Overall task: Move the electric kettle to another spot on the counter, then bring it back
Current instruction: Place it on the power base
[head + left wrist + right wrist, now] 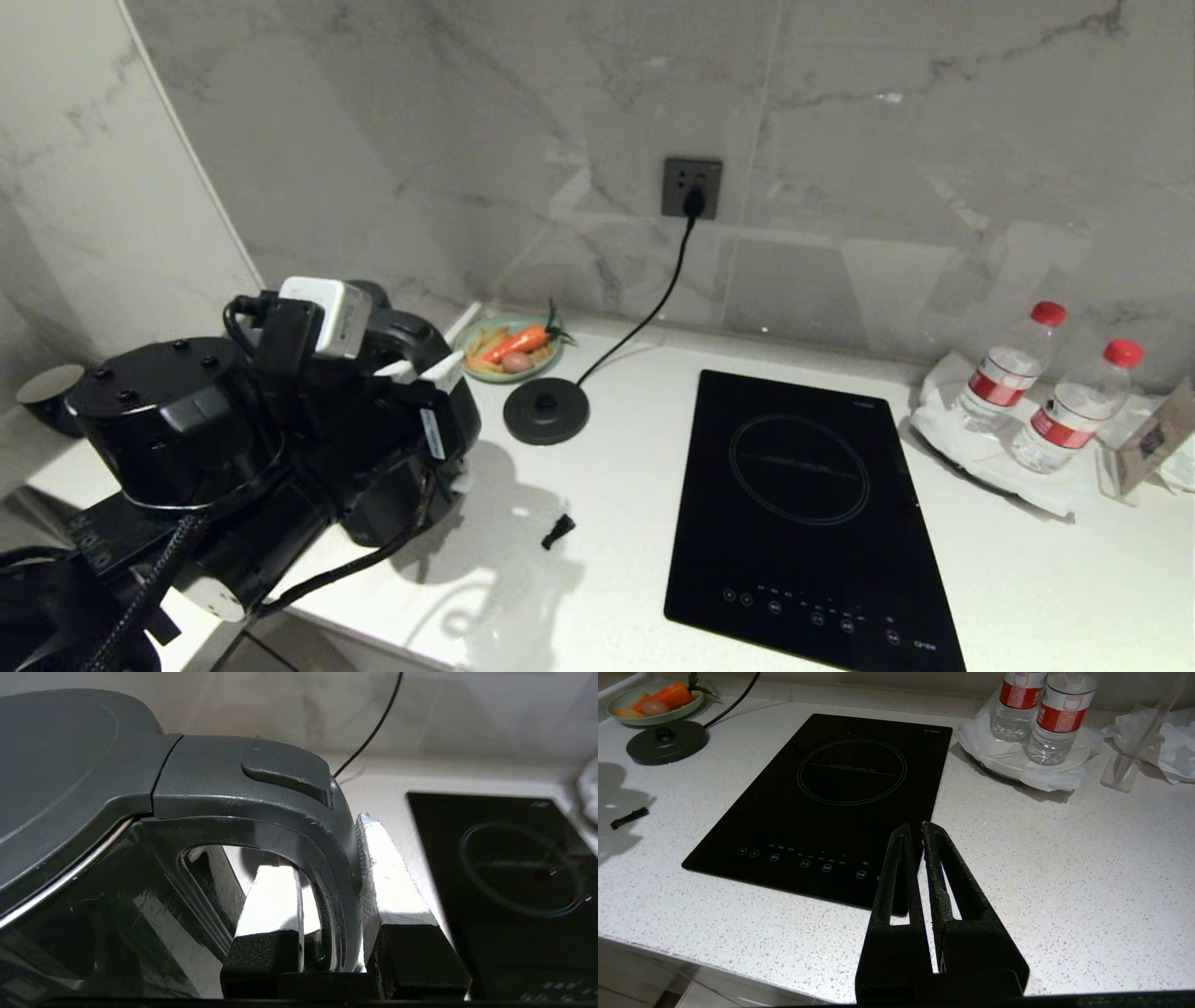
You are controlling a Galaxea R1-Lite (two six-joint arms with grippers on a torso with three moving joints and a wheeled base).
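Note:
The glossy black electric kettle [84,784] fills the left wrist view, showing its flat lid and loop handle [261,793]. My left gripper [322,844] is shut on that handle: one white finger [271,896] sits inside the loop, the other [392,877] presses its outer side. In the head view the kettle [415,336] is mostly hidden behind my left arm, at the left of the white speckled counter [607,523], away from its base disc [546,411]. My right gripper [915,828] hangs shut and empty above the counter's front edge.
A black induction hob [803,504] lies mid-counter. A bowl of vegetables [509,345] stands behind the corded disc. Two water bottles [1013,369] stand on a plate at the right. A small black piece [557,530] lies near the front. A dark cup [51,397] sits far left.

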